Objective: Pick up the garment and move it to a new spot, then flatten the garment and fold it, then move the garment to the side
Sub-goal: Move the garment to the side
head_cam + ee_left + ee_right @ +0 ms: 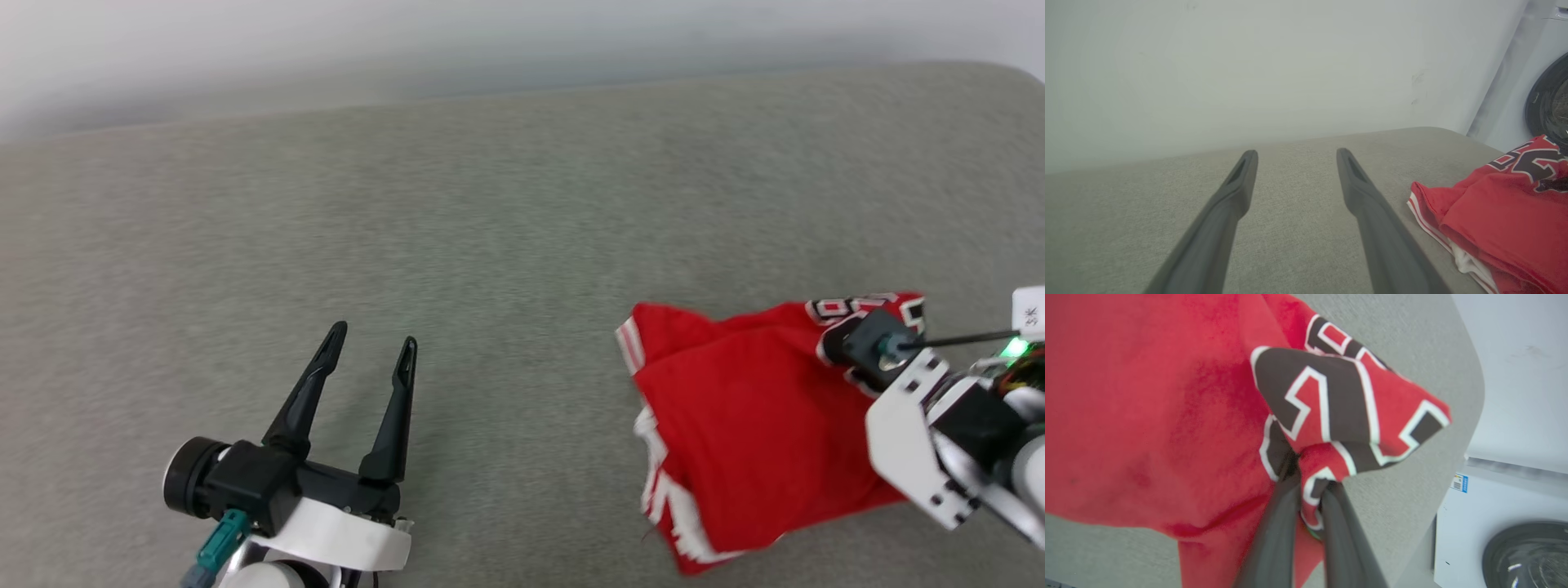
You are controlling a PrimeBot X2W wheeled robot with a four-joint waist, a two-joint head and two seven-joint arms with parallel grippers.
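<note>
The garment [747, 433] is a bright red T-shirt lying bunched at the right of the grey cushioned surface [490, 245], with striped white trim along its left edge and black-and-white print at its upper right. My right gripper [1307, 484] is shut on a fold of the printed part of the garment [1331, 416], which rises around its fingers. In the head view its wrist housing [878, 347] sits over that printed corner and hides the fingers. My left gripper [371, 335] stands open at the lower left, well apart from the garment [1502, 228], with nothing between its fingers.
A white washing machine [1502, 531] with a dark round door stands beyond the surface's right end, also seen as the washing machine [1549, 102] in the left wrist view. A pale wall [408, 41] runs behind the surface's far edge.
</note>
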